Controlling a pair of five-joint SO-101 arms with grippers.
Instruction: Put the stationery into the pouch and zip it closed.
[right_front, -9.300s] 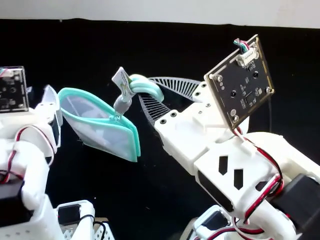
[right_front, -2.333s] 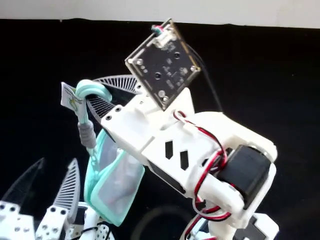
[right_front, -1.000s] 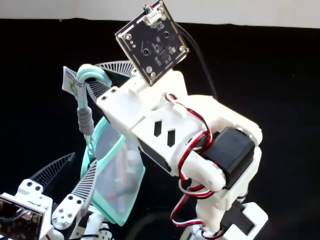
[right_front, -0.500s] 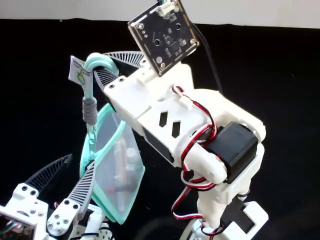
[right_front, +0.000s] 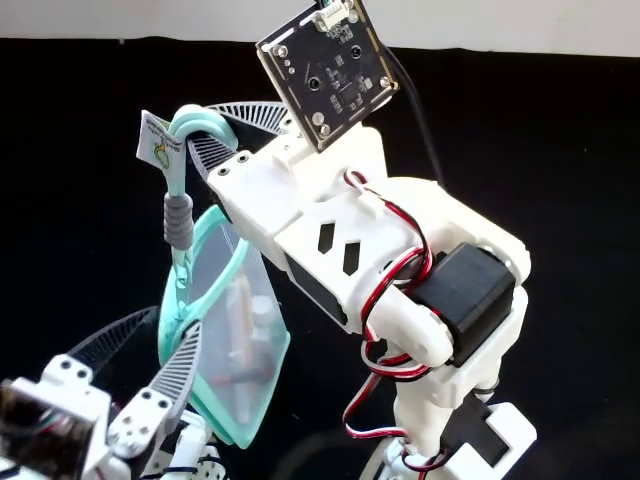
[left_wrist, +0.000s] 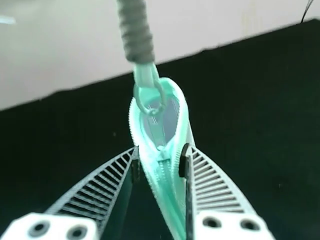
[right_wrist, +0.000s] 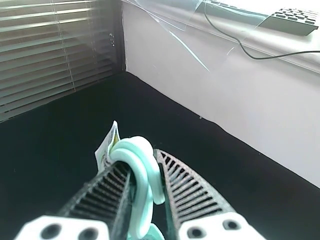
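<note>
Black tabletop (right_front: 560, 150) behind: right gripper (right_front: 198, 125), 11 o'clock, pinches the loop (right_front: 190, 113) of the hanging mint pouch (right_front: 235, 360); left gripper (right_front: 178, 320), 7 o'clock, is part open around its zipper edge. A slip there could spill the stationery (right_front: 238, 325).

**Access / obstructions, mid-scene**

Obs: pouch (right_front: 235, 350) hangs mid-air, left of centre. Right side blocked: right arm (right_front: 330, 230) just beside it, w/ right gripper (right_wrist: 142, 165) pinching strap loop (right_front: 195, 125) above. Near-left blocked by left gripper (left_wrist: 160, 160), part open around pouch edge. Open room: far-left of pouch; also far right beyond arm, over black tabletop (right_front: 560, 150).
</note>
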